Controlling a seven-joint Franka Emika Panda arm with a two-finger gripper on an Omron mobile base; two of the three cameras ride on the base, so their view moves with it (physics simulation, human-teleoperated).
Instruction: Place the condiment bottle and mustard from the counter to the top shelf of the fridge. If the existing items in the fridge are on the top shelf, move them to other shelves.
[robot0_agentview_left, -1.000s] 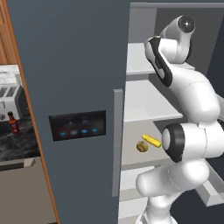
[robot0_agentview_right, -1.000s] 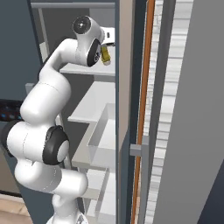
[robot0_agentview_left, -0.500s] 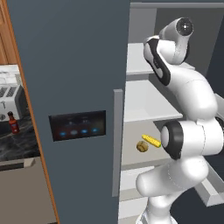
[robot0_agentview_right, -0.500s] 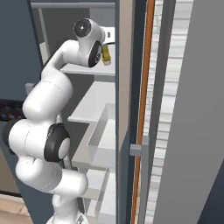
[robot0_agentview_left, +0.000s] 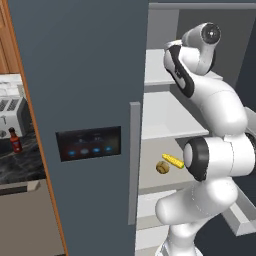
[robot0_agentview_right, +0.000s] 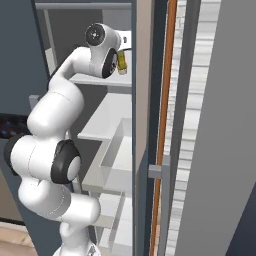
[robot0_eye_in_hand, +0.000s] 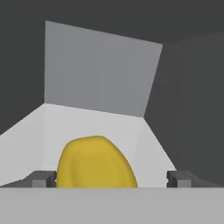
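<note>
The yellow mustard (robot0_eye_in_hand: 96, 162) sits on the pale top shelf (robot0_eye_in_hand: 87, 124) of the fridge, between my wide-apart fingertips (robot0_eye_in_hand: 42, 178). My gripper (robot0_eye_in_hand: 110, 178) is open around it, and its right tip stands clear of the bottle. From the right base view the mustard (robot0_agentview_right: 121, 61) shows just under my hand, above the top shelf (robot0_agentview_right: 100, 80). The dark-red condiment bottle (robot0_agentview_left: 15, 140) stands on the black counter (robot0_agentview_left: 20, 167) left of the fridge door (robot0_agentview_left: 80, 90). The existing items, a yellow piece (robot0_agentview_left: 173, 160) and a tan ball (robot0_agentview_left: 162, 167), lie on a lower shelf.
A toaster (robot0_agentview_left: 7, 117) stands on the counter behind the condiment bottle. The closed fridge door with its black panel (robot0_agentview_left: 90, 143) stands between counter and shelves. A pale drawer bin (robot0_agentview_right: 117, 160) juts out below the shelves.
</note>
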